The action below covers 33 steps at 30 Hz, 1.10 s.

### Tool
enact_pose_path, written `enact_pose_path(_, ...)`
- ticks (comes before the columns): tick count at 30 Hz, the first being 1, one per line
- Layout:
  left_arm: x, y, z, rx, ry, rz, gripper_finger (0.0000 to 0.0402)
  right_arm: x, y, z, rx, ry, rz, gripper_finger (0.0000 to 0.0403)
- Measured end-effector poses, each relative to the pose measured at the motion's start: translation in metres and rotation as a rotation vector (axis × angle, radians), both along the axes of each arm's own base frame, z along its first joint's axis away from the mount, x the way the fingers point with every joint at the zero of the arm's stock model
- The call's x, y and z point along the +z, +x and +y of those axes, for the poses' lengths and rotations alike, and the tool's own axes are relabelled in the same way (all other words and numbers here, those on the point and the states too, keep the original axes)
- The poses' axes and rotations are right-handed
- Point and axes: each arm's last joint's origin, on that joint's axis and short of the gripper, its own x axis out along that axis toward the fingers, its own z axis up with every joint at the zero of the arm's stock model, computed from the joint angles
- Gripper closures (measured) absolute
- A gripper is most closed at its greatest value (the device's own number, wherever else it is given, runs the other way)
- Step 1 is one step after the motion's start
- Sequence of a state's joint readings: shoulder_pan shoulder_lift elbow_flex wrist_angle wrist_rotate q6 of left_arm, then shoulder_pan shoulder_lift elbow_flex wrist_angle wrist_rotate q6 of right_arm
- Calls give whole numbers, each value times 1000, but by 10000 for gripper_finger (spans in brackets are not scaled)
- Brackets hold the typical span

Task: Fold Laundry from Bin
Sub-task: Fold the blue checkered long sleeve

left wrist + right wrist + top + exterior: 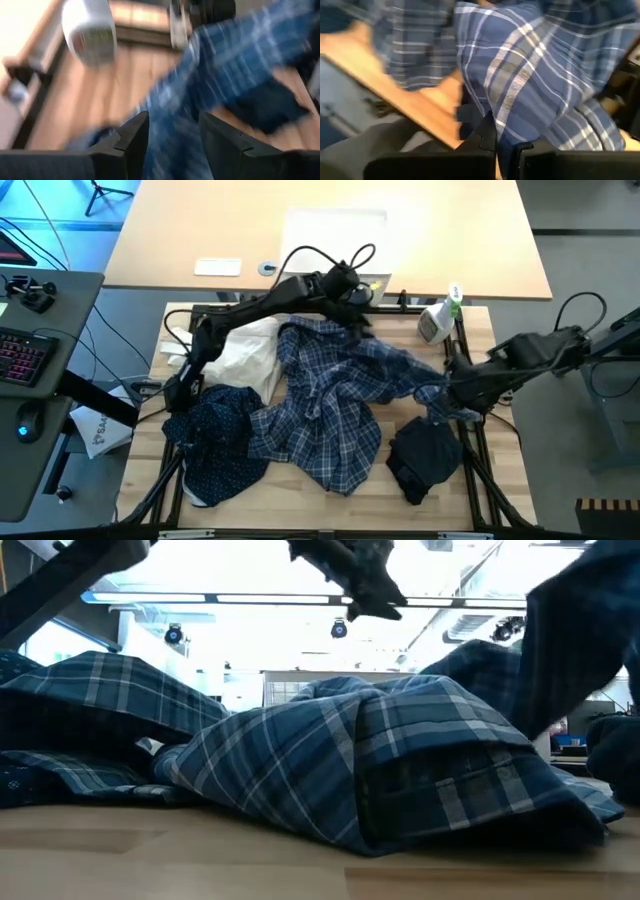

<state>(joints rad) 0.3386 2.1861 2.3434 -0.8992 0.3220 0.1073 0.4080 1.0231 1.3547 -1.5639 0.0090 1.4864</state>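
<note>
The plaid shirt [335,405] lies spread across the table [500,480] — one sleeve stretched toward the right claw [447,392], which is clamped on its cloth to pull it flat. The left claw [358,298], fingers parted and empty, hangs above the shirt's far edge.

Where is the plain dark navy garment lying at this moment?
In the high view, the dark navy garment lies on the table's right front part, beside the plaid shirt and below the right gripper.
</note>
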Motion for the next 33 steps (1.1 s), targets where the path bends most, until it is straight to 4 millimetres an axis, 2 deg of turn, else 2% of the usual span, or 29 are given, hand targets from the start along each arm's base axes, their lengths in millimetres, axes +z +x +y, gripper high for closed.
enact_pose_path(6, 25, -54, -21, 7, -83, 260, 243, -35, 0, 1, 8, 26, 153, 370)
enact_pose_path(10, 14, -75, -24, 48, -96, 473, 249, -47, -4, 0, -5, 30, 207, 316)
enact_pose_path(16, -1, -102, -23, 188, -119, 545, 250, -43, -13, -5, -6, 32, 162, 223)
enact_pose_path(19, -19, -119, -25, 295, -128, 561, 251, -37, -23, -10, -27, 10, 89, 193)
enact_pose_path(22, -38, -141, -28, 430, -183, 532, 250, -33, -28, -20, -118, -124, -31, 176)
enact_pose_path(25, -68, -158, -30, 540, -249, 514, 241, -33, -23, -29, -197, -241, -127, 168)
enact_pose_path(29, -109, -169, -31, 643, -311, 483, 221, -44, 4, -37, -151, -324, -222, 164)
enact_pose_path(33, -142, -169, -27, 686, -311, 449, 205, -68, 45, -52, -103, -398, -312, 164)
